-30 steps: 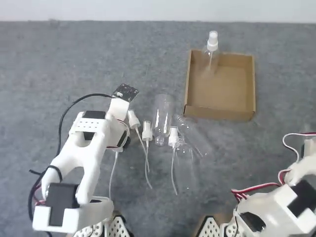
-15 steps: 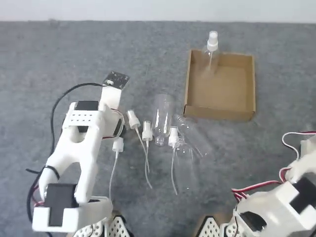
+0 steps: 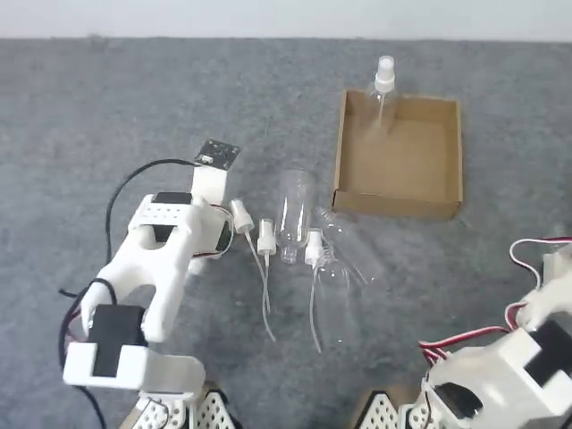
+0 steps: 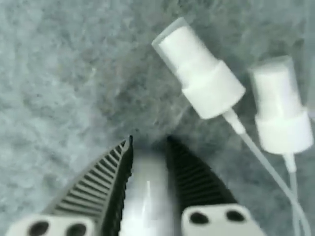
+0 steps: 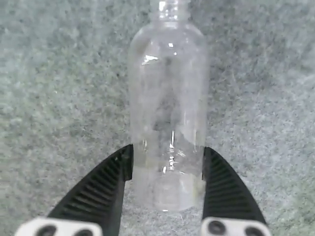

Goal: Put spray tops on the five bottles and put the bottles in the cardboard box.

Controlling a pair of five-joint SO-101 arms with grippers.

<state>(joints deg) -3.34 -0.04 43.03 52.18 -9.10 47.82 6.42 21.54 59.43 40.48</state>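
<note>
Step in hand: joining a top to a second bottle, as I judge it; each arm holds one part.
Left pincer [image 4: 149,147]: clenched on a white spray top [image 4: 147,196], low over the middle of the tabletop [image 3: 107,107], just beside the loose tops.
Right pincer [image 5: 167,150]: its jaws press both sides of a clear bottle [image 5: 167,98] near its base. The neck is bare and points away from the wrist.
Next move: probably bring the two arms together, line the thin tube of the top with the open neck, then push or turn the top on. The tube bends easily, so the aim must be careful.
Cardboard box [image 3: 398,204]: near the far edge, right of the middle, with one capped bottle [image 3: 383,98] standing at its far wall.
Bottles, counted: five. One is in the box, one is in the right pincer, and three uncapped bottles lie in the middle of the tabletop [image 3: 294,210] [image 3: 353,250] [image 3: 332,299].
Spray tops, counted: five. One is on the boxed bottle, one is in the left pincer, and three loose tops lie beside the bottles [image 3: 241,214] [image 3: 266,237] [image 3: 313,248].
Doubt: the third loose top touches a lying bottle; I cannot tell if it is seated on it.
</note>
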